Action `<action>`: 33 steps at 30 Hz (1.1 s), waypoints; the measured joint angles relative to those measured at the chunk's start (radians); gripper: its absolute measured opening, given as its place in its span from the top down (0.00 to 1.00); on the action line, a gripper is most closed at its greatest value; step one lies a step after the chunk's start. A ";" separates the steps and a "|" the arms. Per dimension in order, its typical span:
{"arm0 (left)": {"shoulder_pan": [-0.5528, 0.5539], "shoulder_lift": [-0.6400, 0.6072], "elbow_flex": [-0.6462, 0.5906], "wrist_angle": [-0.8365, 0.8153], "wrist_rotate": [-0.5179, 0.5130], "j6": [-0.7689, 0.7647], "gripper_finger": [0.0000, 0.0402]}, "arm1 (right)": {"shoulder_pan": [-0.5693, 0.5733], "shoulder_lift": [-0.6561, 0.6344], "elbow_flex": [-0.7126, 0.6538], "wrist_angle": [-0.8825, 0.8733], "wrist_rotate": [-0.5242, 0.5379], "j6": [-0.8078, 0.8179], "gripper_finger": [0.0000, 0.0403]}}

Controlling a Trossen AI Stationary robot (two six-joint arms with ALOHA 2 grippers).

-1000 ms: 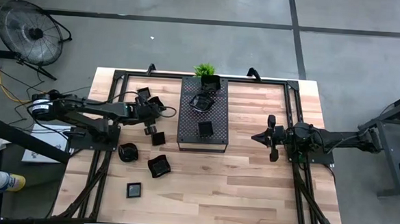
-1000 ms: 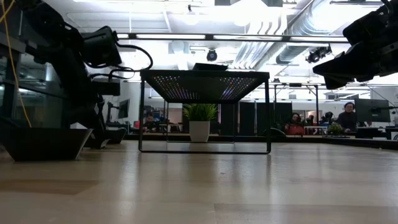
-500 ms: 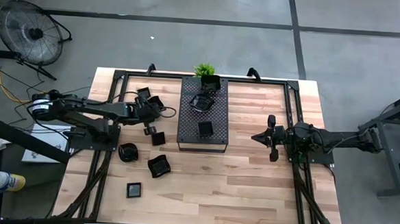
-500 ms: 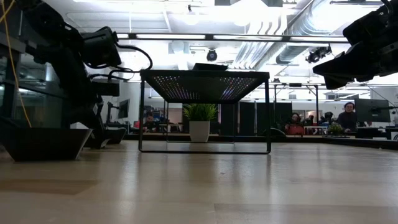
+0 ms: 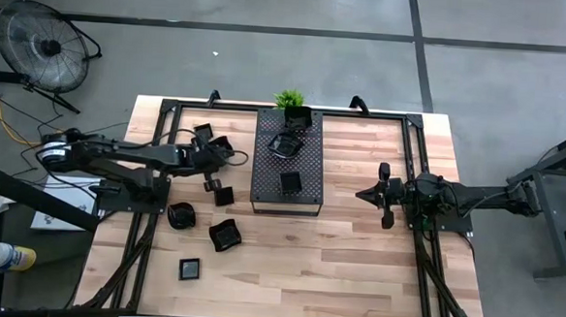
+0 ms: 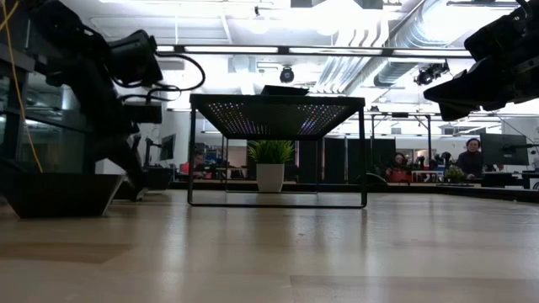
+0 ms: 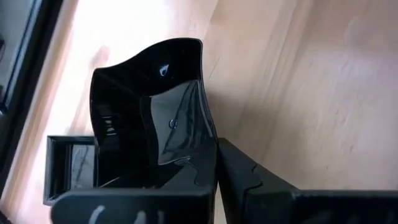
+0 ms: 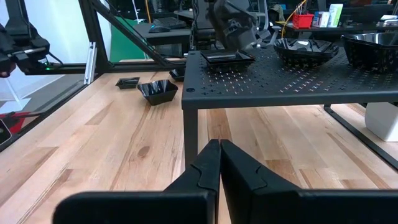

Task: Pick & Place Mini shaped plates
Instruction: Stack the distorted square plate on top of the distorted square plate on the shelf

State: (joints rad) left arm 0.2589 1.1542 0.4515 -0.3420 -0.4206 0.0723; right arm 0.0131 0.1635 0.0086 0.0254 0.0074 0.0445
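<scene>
My left gripper (image 5: 210,182) stands left of the perforated tray (image 5: 305,194) and is shut on a glossy black wavy-rimmed dish (image 7: 155,106). Other mini black dishes lie on the table around it: one (image 5: 211,138) toward the far side, one small square one (image 5: 225,196) beside the gripper, and three more (image 5: 180,214) (image 5: 225,235) (image 5: 189,268) toward the near side. Three dishes (image 5: 291,181) sit on the tray's top. My right gripper (image 5: 364,194) is shut and empty, held above the table right of the tray. My left gripper pinches the wavy dish's side wall (image 7: 208,146) between its two fingers, one finger inside the dish and one (image 7: 249,180) outside. The dish stands out ahead of the fingertips, its hollow facing up. I cannot tell whether it is clear of the table.
The tray stands on thin legs (image 6: 192,160) with a green plant (image 6: 270,164) behind it. A square dish (image 7: 65,168) lies right beside the held one. Bare wood lies between the tray and my right gripper. People sit in the room beyond (image 6: 472,160).
My left gripper has closed beside the tray with the wavy dish in its fingers. The dishes around it on the table have stayed where they were.
</scene>
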 joint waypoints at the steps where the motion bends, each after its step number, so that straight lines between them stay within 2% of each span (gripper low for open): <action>1: -0.007 -0.011 0.000 0.000 -0.001 0.000 1.00 | 0.000 0.000 0.000 0.000 0.000 0.000 0.98; 7: -0.032 -0.094 0.028 -0.076 -0.008 0.000 1.00 | 0.000 0.000 0.000 0.000 0.000 0.000 0.98; 12: -0.032 -0.141 0.139 -0.262 -0.039 0.011 1.00 | 0.000 0.000 0.000 0.000 0.000 0.000 0.99; 17: -0.032 -0.149 0.267 -0.371 -0.068 0.051 1.00 | 0.000 0.000 0.000 0.000 0.000 0.000 0.98; 27: -0.030 -0.148 0.451 -0.392 -0.140 0.177 1.00 | 0.000 0.000 0.000 0.000 0.000 0.000 0.98; 33: -0.030 -0.085 0.552 -0.393 -0.151 0.248 1.00 | 0.000 0.000 0.000 0.000 0.000 0.000 0.99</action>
State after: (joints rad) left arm 0.2291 1.0696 1.0030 -0.7345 -0.5712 0.3205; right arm 0.0132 0.1635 0.0086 0.0254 0.0074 0.0444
